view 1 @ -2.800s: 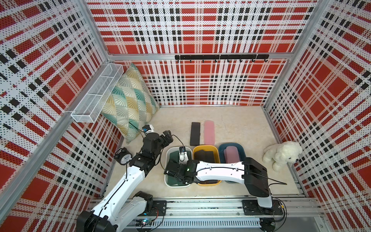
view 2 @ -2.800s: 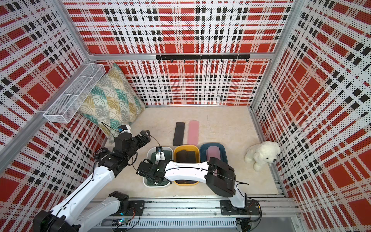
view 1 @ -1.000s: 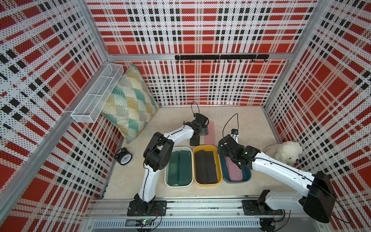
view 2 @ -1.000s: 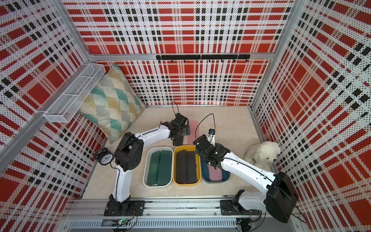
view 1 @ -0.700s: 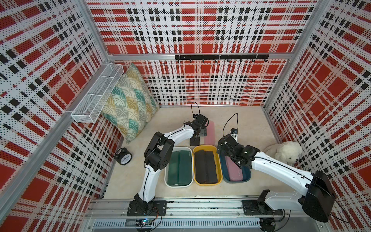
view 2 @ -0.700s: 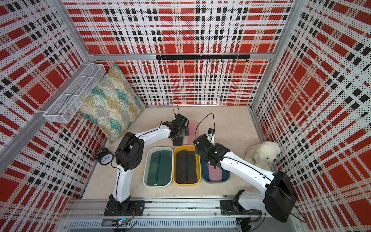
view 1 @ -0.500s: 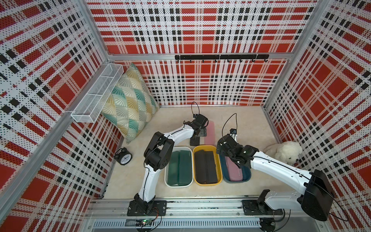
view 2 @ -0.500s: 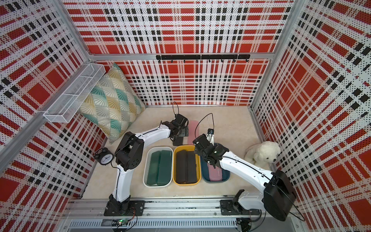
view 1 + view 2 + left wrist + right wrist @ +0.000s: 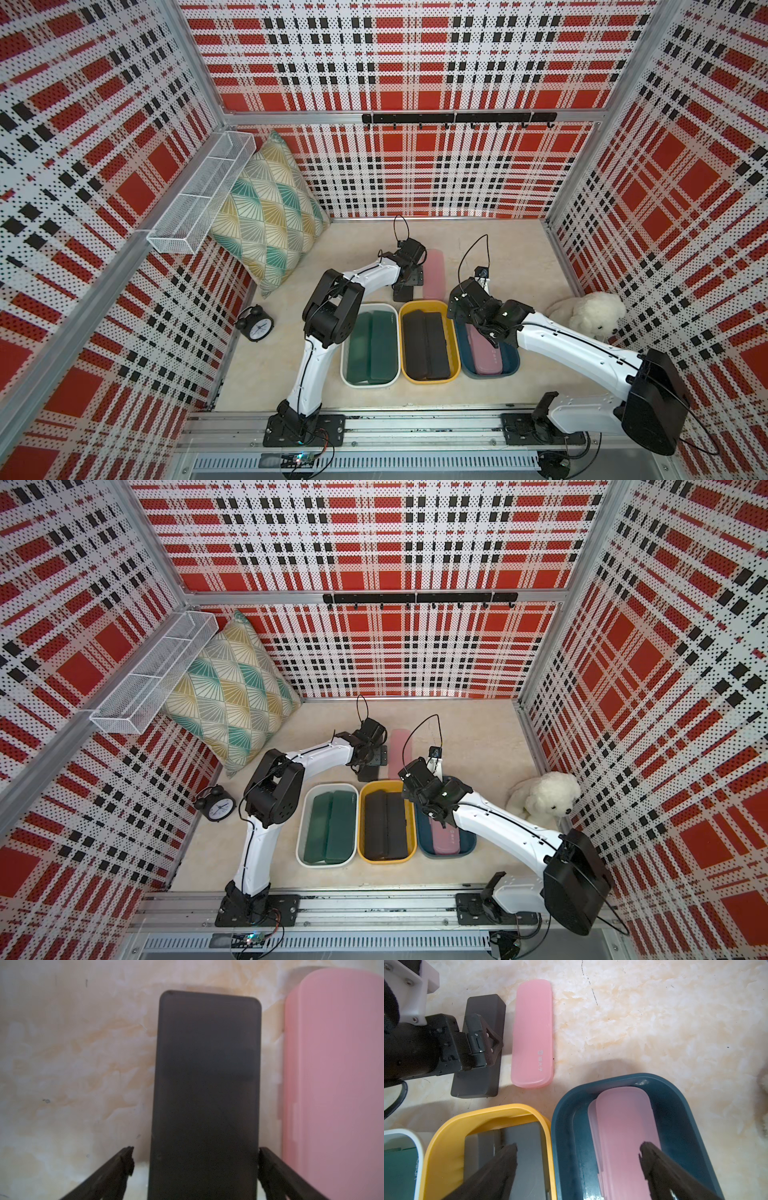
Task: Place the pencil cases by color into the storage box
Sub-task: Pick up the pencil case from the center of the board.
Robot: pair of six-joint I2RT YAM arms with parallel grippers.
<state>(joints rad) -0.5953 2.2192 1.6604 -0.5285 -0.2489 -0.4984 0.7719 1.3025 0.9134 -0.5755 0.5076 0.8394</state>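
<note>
While my left gripper stands spread astride the black case on the table, nothing's gripped | risk: a finger nudges the pink case (just beside) on closing.

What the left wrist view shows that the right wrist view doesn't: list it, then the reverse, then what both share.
Left wrist only: both tips of the left gripper's open jaws, flanking the loose black case.
Right wrist only: the yellow tub with black cases, the blue tub with pink cases, a white tub's corner.
Both: that gripper and case, the loose pink case beside it, the marbled table.
</note>
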